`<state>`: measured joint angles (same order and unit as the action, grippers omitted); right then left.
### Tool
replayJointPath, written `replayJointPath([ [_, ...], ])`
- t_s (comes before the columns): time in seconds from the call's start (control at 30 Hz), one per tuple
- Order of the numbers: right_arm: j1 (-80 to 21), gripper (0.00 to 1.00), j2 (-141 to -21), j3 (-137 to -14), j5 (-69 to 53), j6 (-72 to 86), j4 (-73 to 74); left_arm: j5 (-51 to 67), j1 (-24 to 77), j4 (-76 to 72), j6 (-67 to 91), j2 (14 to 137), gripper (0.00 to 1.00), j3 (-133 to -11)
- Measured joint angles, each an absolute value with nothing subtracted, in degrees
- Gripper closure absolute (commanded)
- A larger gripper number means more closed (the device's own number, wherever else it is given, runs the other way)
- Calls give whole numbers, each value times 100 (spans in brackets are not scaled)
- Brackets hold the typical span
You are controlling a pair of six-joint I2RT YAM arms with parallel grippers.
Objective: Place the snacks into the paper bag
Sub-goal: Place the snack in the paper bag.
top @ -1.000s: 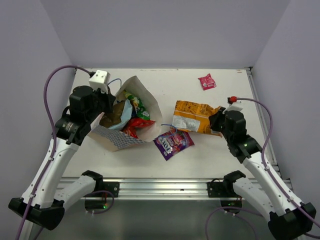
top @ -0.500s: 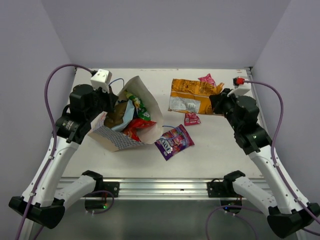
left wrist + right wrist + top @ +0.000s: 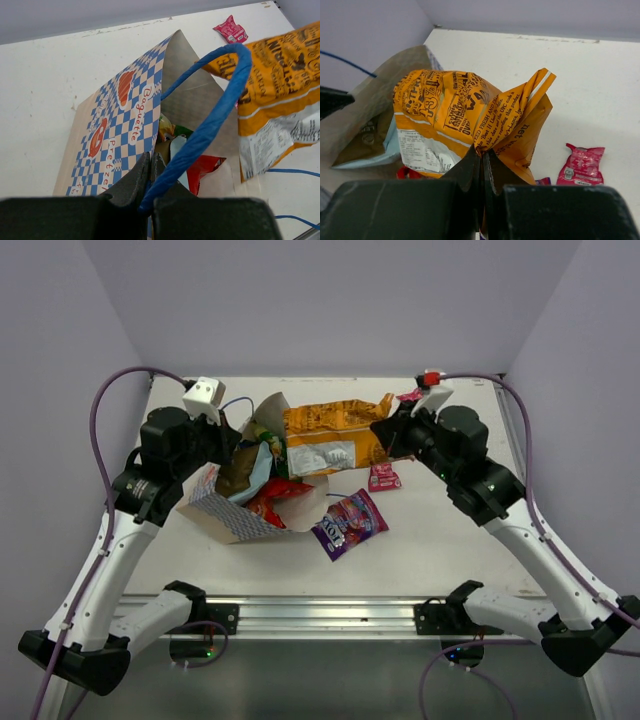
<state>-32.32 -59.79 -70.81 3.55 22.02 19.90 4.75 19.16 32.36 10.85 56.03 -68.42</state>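
Chip bag (image 3: 330, 435) hangs at the bag (image 3: 250, 515) mouth in the top view, pinched by the right gripper (image 3: 390, 435); carry it toward 9 o'clock, well over the rim, before you let go. Purple pack (image 3: 347, 523) and pink pack (image 3: 383, 477) wait on the table (image 3: 450, 540).

Left wrist view: your left gripper (image 3: 150, 172) clamps the blue handle (image 3: 210, 125); keep the mouth wide. Red, green and light-blue packets lie inside.

Right wrist view: jaws closed on the chip bag's crimped edge.

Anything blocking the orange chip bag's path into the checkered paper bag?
Nothing visible. The right gripper holds the orange foil chip bag right at the open mouth of the checkered paper bag, which the left gripper holds open by its blue cord handle. Packets already inside leave room.
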Motion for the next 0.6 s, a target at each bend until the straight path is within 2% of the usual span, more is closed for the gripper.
replayJointPath([
  [0.33,-4525,100,-6617,-7107,1315,1363,1500,497,1916,3227,1162,5621,100,-6842],
  [0.6,-4995,100,-7026,-7673,2086,895,1542,578,1916,3203,1304,5627,100,-6842],
])
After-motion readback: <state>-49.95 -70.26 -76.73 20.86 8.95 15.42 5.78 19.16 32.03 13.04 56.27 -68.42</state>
